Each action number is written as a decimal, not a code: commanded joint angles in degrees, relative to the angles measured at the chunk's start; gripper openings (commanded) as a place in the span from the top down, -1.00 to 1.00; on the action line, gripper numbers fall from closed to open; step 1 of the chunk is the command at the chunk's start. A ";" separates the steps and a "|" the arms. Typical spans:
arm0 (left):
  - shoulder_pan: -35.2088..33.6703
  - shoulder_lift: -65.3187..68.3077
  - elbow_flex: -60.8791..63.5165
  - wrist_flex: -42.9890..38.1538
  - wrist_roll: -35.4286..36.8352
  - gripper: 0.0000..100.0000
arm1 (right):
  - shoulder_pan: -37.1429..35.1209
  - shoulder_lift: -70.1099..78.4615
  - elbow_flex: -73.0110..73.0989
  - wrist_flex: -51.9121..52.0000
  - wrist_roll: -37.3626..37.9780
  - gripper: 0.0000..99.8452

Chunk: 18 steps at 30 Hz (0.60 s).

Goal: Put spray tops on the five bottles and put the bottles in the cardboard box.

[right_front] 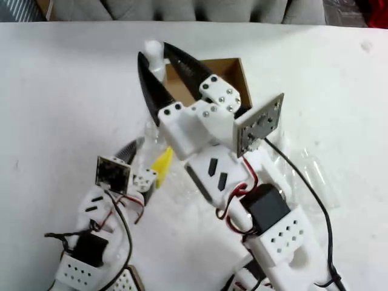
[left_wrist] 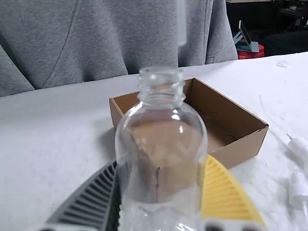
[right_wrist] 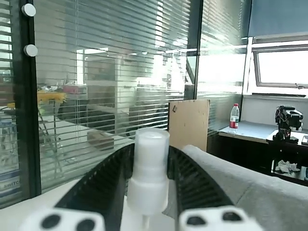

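My left gripper [right_front: 150, 153] is shut on a clear, uncapped bottle [left_wrist: 161, 159], which stands upright between the grey finger [left_wrist: 91, 202] and the yellow finger [left_wrist: 226, 197]. My right gripper [right_front: 156, 54] is raised above it and is shut on a white spray top [right_front: 153, 48] between its black fingers [right_wrist: 103, 187]. The spray top [right_wrist: 149, 168] points up in the right wrist view. Its thin tube [left_wrist: 181, 21] hangs just above the bottle's open neck. The open cardboard box [right_front: 233, 70] lies behind the bottle, partly hidden by the right arm. The cardboard box [left_wrist: 231, 130] looks empty.
Clear bottles [right_front: 309, 170] lie on the white table to the right of the right arm. Two loose white spray tops [left_wrist: 298, 144] lie beside the box. A grey upholstered seat [left_wrist: 96, 38] runs along the table's far edge.
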 commanded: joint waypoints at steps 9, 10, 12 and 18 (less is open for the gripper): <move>0.04 -1.27 -0.18 -2.20 -0.88 0.81 | 1.63 5.41 -0.09 -2.59 -2.99 0.97; 0.04 -1.27 -0.18 -2.20 -0.88 0.81 | 2.15 5.76 0.00 -2.51 -4.48 0.97; 0.04 -1.27 -0.18 -2.20 -0.88 0.81 | 2.51 6.02 0.09 -2.24 -6.15 0.97; 0.04 -1.27 -0.18 -2.20 -0.88 0.81 | 2.15 4.97 5.27 -2.15 -6.51 0.97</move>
